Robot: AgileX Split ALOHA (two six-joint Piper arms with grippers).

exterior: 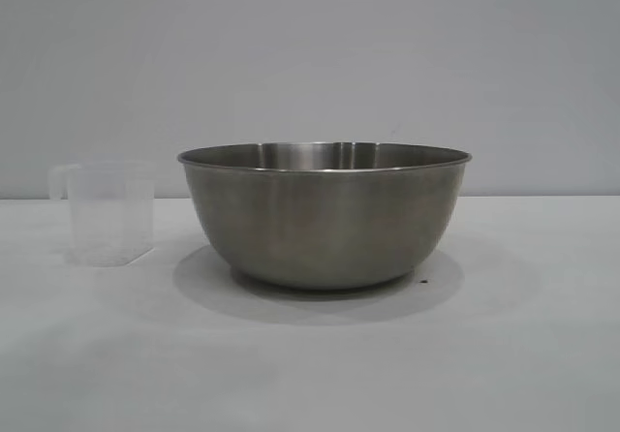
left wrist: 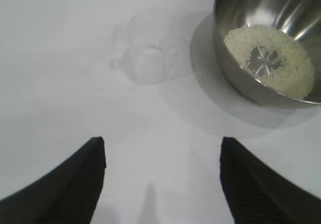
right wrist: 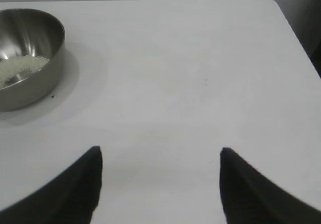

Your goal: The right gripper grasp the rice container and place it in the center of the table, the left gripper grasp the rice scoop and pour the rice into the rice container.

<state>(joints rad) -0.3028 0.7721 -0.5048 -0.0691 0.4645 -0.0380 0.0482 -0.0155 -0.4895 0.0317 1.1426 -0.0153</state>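
The steel rice container (exterior: 325, 214) stands in the middle of the white table (exterior: 310, 374). Off-white rice (left wrist: 268, 58) lies in a ring on its bottom, also visible as rice (right wrist: 20, 68) in the right wrist view. The clear plastic rice scoop (exterior: 105, 211) stands upright to the container's left, empty and free of any grip; the scoop (left wrist: 145, 58) also shows from above. My left gripper (left wrist: 163, 143) hangs open over bare table, well short of the scoop. My right gripper (right wrist: 160, 151) is open too, away from the container (right wrist: 27, 53). Neither arm shows in the exterior view.
A grey wall rises behind the table. One small dark speck (exterior: 423, 280) lies by the container's base. The table's rounded far corner (right wrist: 273, 3) shows in the right wrist view, with a dark drop beyond the edge.
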